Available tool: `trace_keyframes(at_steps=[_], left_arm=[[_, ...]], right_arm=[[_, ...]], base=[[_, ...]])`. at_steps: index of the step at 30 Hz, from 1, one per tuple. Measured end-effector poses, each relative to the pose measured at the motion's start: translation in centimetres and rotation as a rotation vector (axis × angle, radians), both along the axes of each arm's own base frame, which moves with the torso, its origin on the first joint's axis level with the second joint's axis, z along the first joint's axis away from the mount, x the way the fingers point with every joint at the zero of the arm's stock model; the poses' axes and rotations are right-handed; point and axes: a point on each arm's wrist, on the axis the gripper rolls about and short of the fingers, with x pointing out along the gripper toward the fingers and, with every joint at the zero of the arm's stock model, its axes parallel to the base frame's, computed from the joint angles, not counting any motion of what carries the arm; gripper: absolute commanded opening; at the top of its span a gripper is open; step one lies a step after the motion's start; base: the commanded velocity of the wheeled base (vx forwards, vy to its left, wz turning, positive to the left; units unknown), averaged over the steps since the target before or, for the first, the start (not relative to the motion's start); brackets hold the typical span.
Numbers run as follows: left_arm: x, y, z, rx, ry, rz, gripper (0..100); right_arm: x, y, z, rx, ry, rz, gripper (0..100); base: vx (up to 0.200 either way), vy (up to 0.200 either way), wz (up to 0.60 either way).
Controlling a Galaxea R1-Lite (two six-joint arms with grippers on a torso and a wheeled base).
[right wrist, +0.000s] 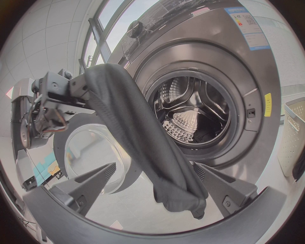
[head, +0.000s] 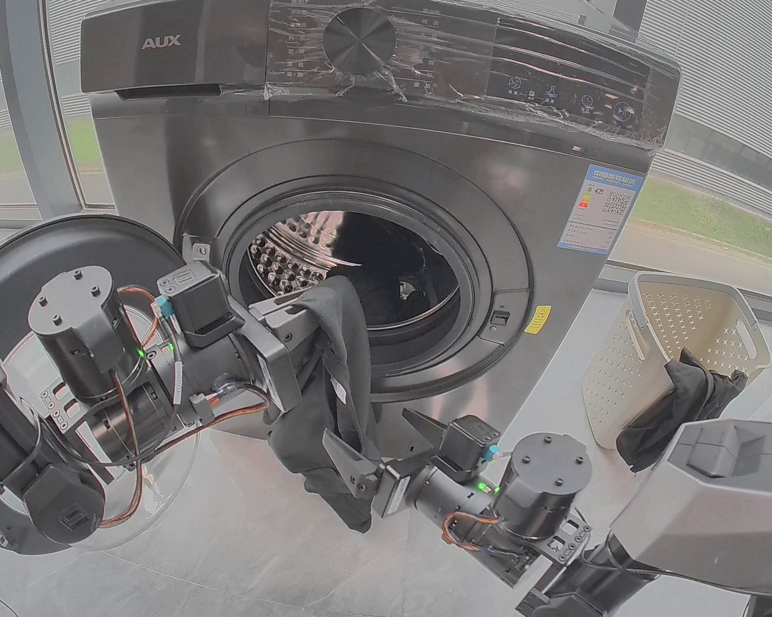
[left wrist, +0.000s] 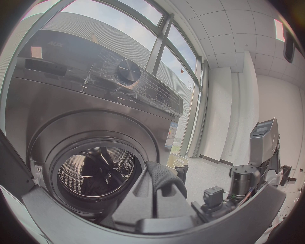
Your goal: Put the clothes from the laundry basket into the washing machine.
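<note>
Head view has the left gripper point(head: 292, 334) pinching a dark garment point(head: 336, 392) by its upper fold, the open washing machine point(head: 516, 191) just beyond it; the right gripper point(head: 375, 450) is spread just beside the hanging tail. Limp and light, the garment would likely drape and catch, so taking hold at the tail seems best.

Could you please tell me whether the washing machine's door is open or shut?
Open: the door is swung left, and the drum shows through the opening.
</note>
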Motion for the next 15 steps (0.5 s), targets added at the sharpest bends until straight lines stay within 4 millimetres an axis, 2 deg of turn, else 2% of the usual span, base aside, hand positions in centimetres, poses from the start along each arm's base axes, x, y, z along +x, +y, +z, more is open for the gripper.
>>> trace_keyframes(at_steps=[6,15], left_arm=[[-0.4,-0.1,-0.3,0.009,0.006,-0.007,0],[-0.4,-0.1,0.0,0.004,-0.003,-0.01,0]], right_arm=[[2.3,1.6,-1.2,-0.003,-0.012,-0.004,100],[4.6,3.2,-3.5,-0.041,-0.05,-0.017,100]], base=[[0.0,0.0,0.0],[0.0,0.0,0.0]])
